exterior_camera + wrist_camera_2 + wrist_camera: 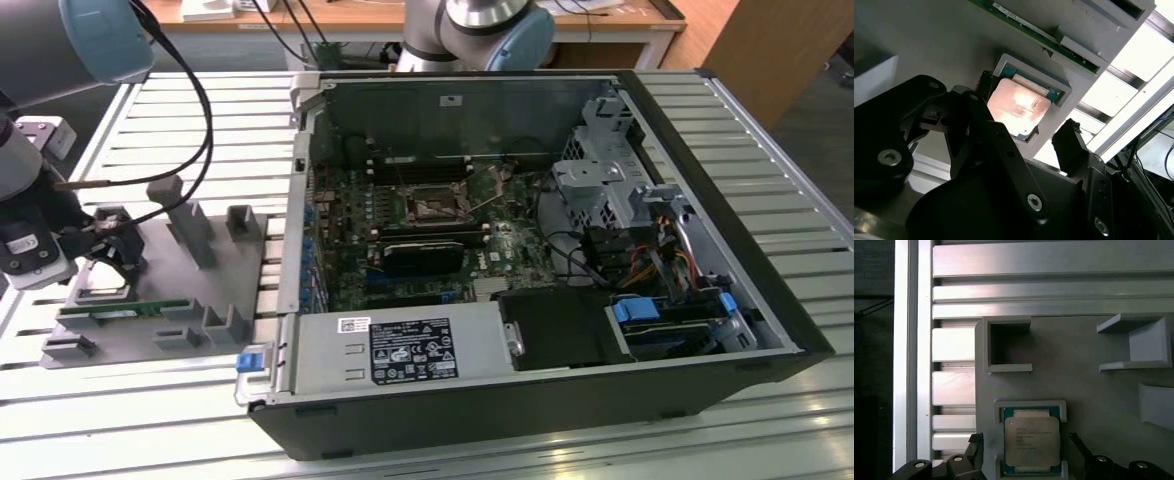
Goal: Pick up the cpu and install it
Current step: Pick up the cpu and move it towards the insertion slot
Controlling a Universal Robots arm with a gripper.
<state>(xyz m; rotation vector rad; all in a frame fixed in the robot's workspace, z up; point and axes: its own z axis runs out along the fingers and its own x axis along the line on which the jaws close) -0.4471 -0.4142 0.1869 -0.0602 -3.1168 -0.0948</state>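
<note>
At the exterior view's left, the robot arm is hanging its black two-fingered gripper (107,248) over a flat grey plastic fixture tray (180,300). The tray is lying on a silver slatted metal table (200,120). A long, narrow green memory stick (118,311) is sitting in a slot on that tray, near the gripper.

In the first wrist view, the cpu (1031,441), a small flat square chip with a shiny silver metal top and a thin greenish rim, is lying flat in a shallow grey square pocket (1029,404) of the tray. The gripper is standing wide open and holding nothing. Its black fingers (976,446) are flanking the pocket, one on each side and outside its walls, and neither is touching the chip. In the second wrist view, the chip's metal top is catching a warm pinkish glare and is showing between the two spread fingers.

Further toward the exterior view's right, a black desktop computer case (534,410) is lying open on its side, well apart from the cpu. Inside it, a green motherboard (347,270) is facing upward, and a black-centred, square, metal-framed socket (434,208) is sitting near the middle of the board. A silver box-shaped power supply (400,350) is occupying the case's nearer edge.
</note>
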